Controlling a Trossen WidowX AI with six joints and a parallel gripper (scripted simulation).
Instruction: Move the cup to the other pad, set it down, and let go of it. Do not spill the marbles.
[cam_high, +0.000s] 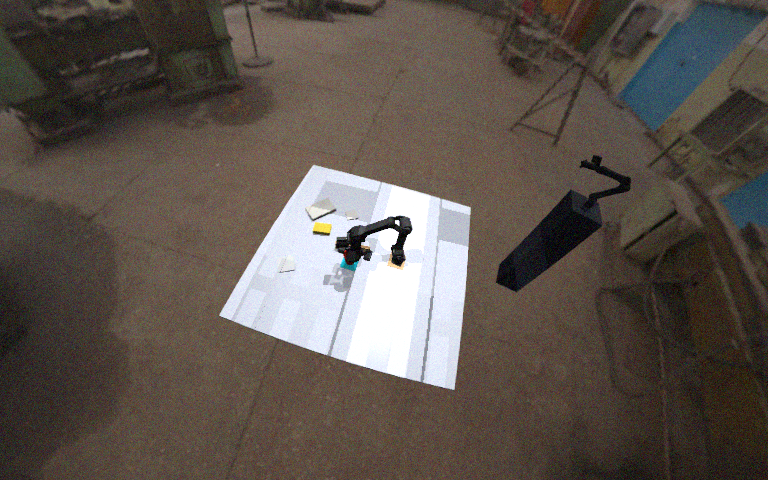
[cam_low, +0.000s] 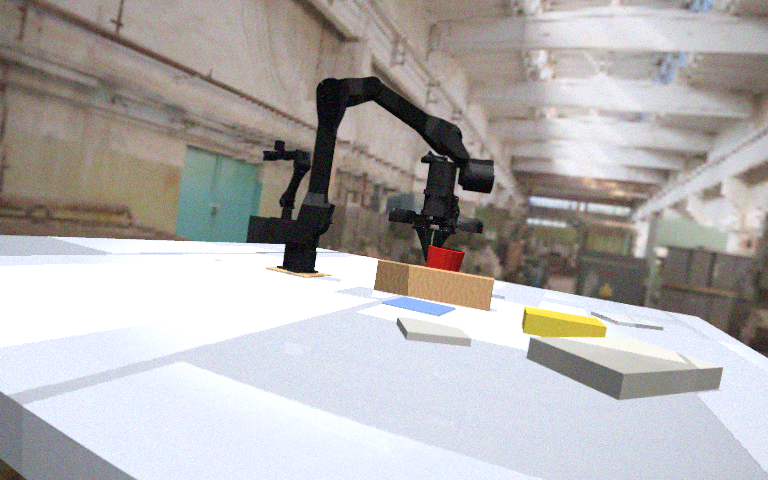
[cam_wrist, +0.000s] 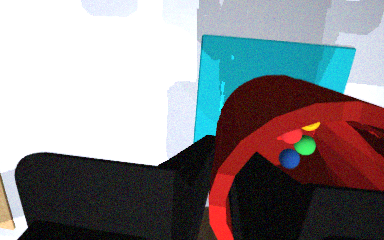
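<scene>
My gripper (cam_low: 436, 242) (cam_wrist: 221, 145) (cam_high: 347, 251) is shut on the rim of the red cup (cam_low: 445, 258) (cam_wrist: 260, 102), one finger outside the wall and one inside. The cup is upright. Several marbles (cam_wrist: 297, 146) lie in it: blue, green, red and yellow. In the wrist view a cyan pad (cam_wrist: 235, 75) (cam_high: 348, 264) lies right under and beyond the cup. In the exterior view the blue pad (cam_low: 419, 306) is another one, and a wooden block (cam_low: 433, 284) hides the cup's base, so I cannot tell whether it touches the cyan pad.
A yellow block (cam_low: 560, 322) (cam_high: 322, 227), a small grey slab (cam_low: 433, 331) and a large grey slab (cam_low: 623, 365) (cam_high: 320, 208) lie on the white table (cam_low: 169, 339). The arm's base (cam_low: 299, 254) stands to the left. A thin plate (cam_low: 625, 320) lies far right.
</scene>
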